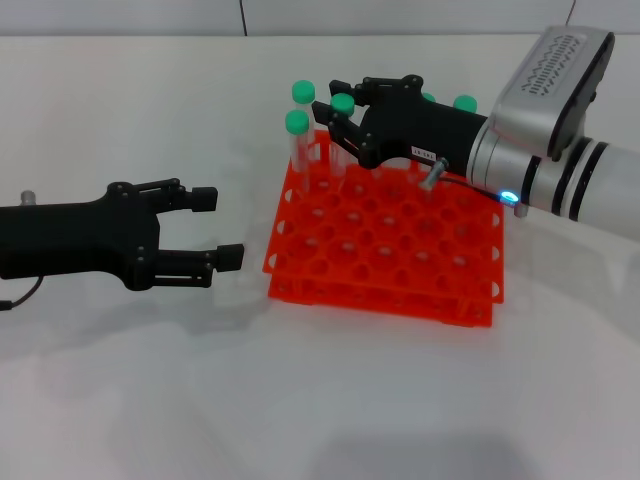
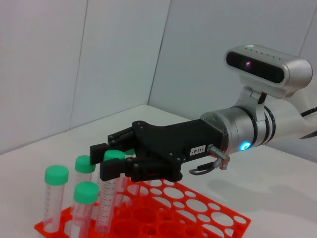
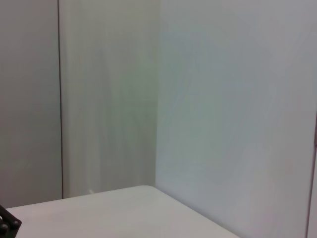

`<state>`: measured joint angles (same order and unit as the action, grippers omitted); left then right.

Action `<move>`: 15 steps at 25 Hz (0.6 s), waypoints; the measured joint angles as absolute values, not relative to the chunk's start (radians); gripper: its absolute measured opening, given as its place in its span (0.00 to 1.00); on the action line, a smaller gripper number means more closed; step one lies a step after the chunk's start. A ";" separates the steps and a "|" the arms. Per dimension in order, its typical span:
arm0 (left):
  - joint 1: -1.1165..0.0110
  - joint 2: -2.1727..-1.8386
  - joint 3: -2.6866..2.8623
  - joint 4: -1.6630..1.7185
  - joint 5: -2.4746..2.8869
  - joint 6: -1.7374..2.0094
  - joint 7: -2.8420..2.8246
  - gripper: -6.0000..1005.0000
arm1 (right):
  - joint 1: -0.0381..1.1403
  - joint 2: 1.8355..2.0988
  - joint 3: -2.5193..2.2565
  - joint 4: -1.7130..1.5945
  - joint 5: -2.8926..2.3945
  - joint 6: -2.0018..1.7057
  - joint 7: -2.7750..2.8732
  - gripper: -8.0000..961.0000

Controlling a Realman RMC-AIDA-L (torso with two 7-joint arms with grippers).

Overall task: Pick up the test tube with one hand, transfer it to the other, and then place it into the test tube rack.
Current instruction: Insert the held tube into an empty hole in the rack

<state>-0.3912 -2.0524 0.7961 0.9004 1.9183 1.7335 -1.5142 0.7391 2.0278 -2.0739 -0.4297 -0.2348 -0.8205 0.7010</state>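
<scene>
The orange-red test tube rack [image 1: 400, 270] stands right of centre; it also shows in the left wrist view [image 2: 198, 218]. My right gripper [image 1: 335, 105], with the white label and blue light, reaches over the rack's far left corner. Its fingers close around the green cap of the test tube [image 1: 343, 103], which stands upright with its lower end in a rack hole [image 2: 106, 208]. In the left wrist view the right gripper [image 2: 106, 159] brackets that cap. My left gripper [image 1: 215, 228] is open and empty, well above the table left of the rack.
Other green-capped tubes stand in the rack: two at the far left corner [image 1: 302, 92] [image 1: 297, 122] and two at the far right [image 1: 465, 103]. White walls stand behind the table [image 3: 124, 203]. The right wrist view shows only wall, table and a bit of a black gripper at the lower left edge.
</scene>
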 joint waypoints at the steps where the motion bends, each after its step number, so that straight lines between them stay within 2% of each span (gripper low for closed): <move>1: -0.391 -2.052 0.796 0.900 1.918 1.733 -1.514 0.87 | 0.738 2.028 -2.074 -0.430 -0.235 -0.821 0.701 0.29; 15: -0.391 -2.052 0.796 0.900 1.919 1.733 -1.515 0.87 | 0.730 2.028 -2.074 -0.435 -0.231 -0.819 0.701 0.29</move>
<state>-0.3912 -2.0523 0.7961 0.9004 1.9191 1.7335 -1.5152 0.7304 2.0279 -2.0739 -0.4352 -0.2313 -0.8190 0.7011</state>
